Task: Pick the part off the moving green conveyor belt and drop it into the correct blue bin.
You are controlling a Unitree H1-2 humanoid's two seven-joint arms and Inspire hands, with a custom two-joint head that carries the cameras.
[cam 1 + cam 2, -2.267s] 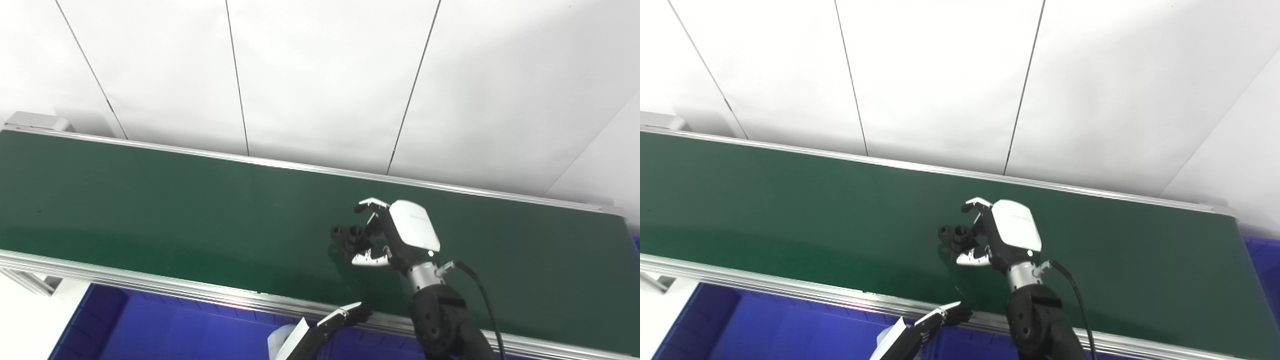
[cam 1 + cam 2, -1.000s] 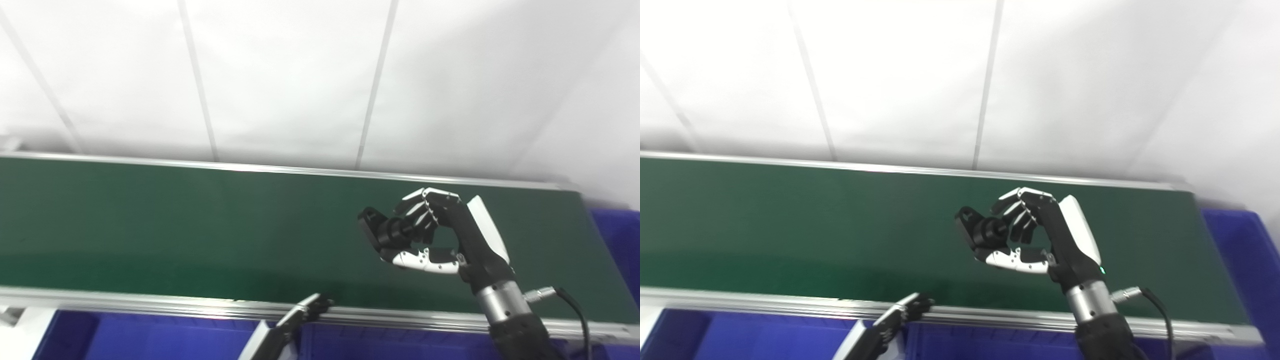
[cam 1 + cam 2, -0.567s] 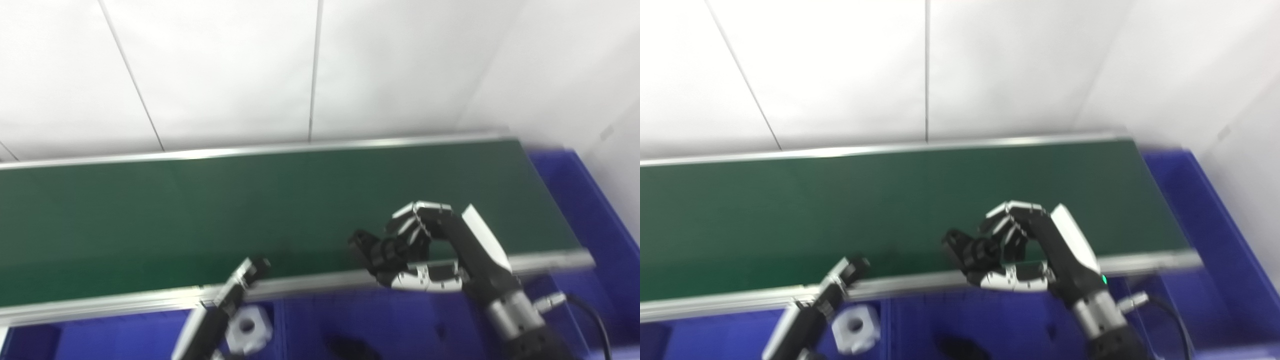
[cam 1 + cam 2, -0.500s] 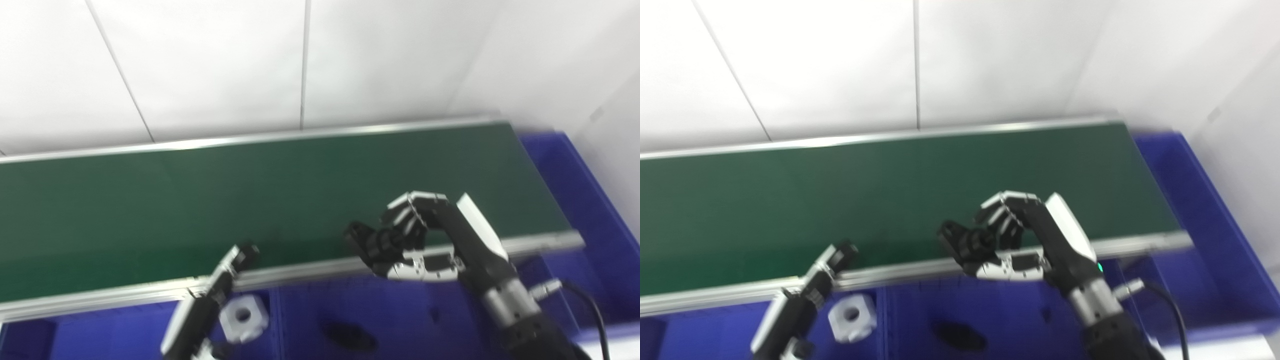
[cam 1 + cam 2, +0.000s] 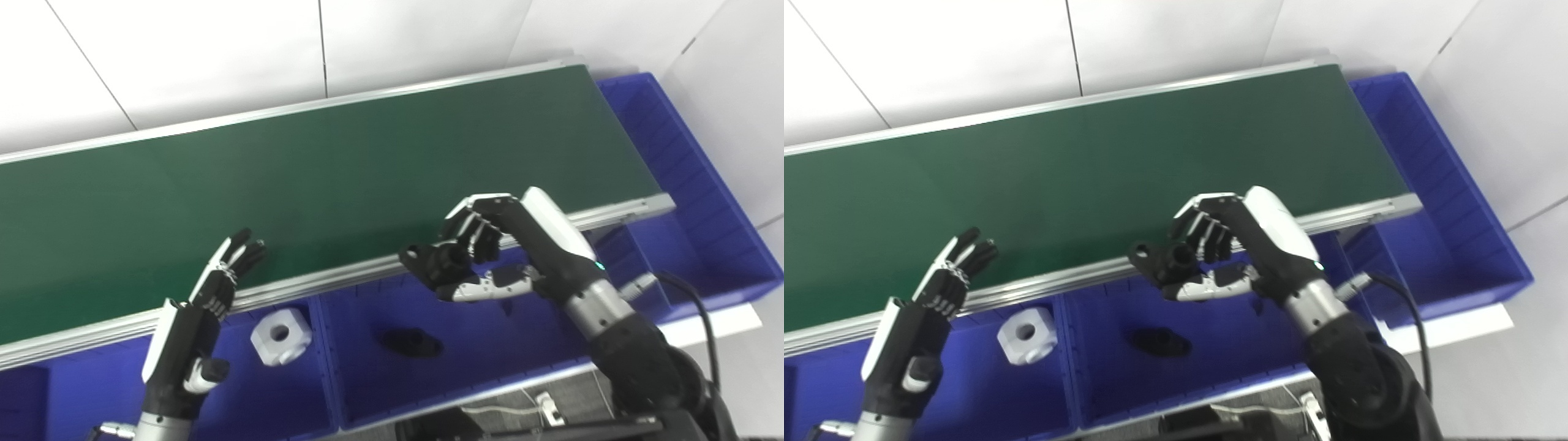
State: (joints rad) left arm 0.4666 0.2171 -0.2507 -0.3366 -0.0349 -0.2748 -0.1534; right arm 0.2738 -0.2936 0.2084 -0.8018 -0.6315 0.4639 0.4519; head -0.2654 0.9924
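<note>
My right hand [image 5: 502, 245] is shut on a small black part [image 5: 432, 264], pinched between fingers and thumb. It hovers over the near rail of the green conveyor belt [image 5: 306, 165], above the middle blue bin [image 5: 478, 349]. That bin holds another black part [image 5: 411, 342] lying flat. My left hand [image 5: 196, 318] is open, fingers spread, raised over the belt's near rail with nothing in it. In the right eye view the held black part [image 5: 1157, 262] shows a ring-shaped end pointing left.
The left blue bin [image 5: 73, 392] holds a white cube-shaped part [image 5: 280, 335] with a hole. A long blue bin [image 5: 680, 184] runs along the belt's right end. The belt surface carries nothing. White wall panels stand behind; floor and cables show below.
My right hand has lifted the black part off the belt and carried it toward me, over the near rail above the middle bin. The camera tilted down and right, bringing bins into view.
</note>
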